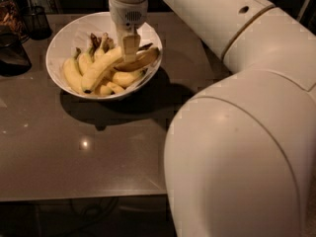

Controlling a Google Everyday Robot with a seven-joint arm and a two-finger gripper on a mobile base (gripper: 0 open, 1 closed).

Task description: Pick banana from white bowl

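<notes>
- One gripper (130,47), pointing straight down into white bowl (58,47), upper-right of centre.
- banana (101,69) lies diagonal in bowl: black tip low-left, stem end up-right, directly under gripper tip, touching or v. close.
- Grip state: can't tell, open vs clamped not visible.
- Rest: shorter bananas (74,75) beside it; bowl sits on table (98,152).

Glossy cream arm (237,132), perhaps tan-tipped gripper (130,52) over white bowl (69,37).
</notes>
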